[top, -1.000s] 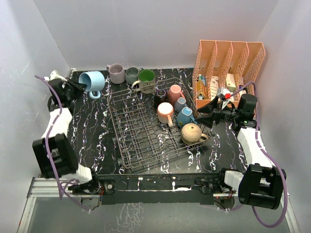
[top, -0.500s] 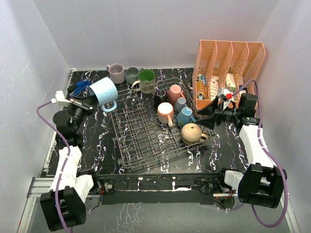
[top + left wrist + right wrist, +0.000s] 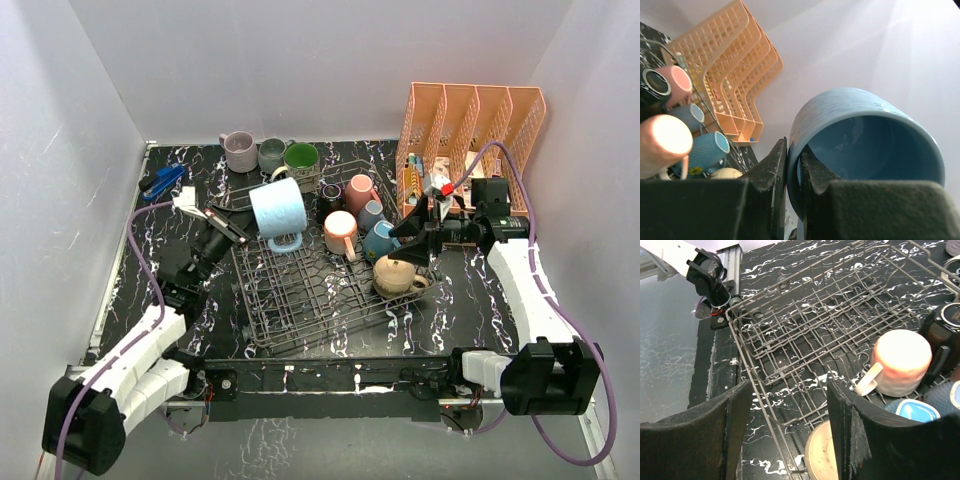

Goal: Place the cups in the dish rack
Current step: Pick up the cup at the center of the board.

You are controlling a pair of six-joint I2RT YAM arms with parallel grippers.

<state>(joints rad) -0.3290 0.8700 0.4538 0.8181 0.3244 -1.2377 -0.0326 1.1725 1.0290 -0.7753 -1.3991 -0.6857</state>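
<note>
The left gripper (image 3: 240, 222) pinches the blue mug (image 3: 277, 208) by its rim, seemingly above the rack (image 3: 290, 290) at centre frame; the right gripper (image 3: 789, 405) is partly open.

Overhead wide, wrists close — shared dish rack (image 3: 290, 292)

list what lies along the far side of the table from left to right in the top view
small blue item → mauve mug → dark grey mug → mug with green inside → orange mesh organizer

R wrist: tan mug (image 3: 820, 452) cut off btm edge.
</note>
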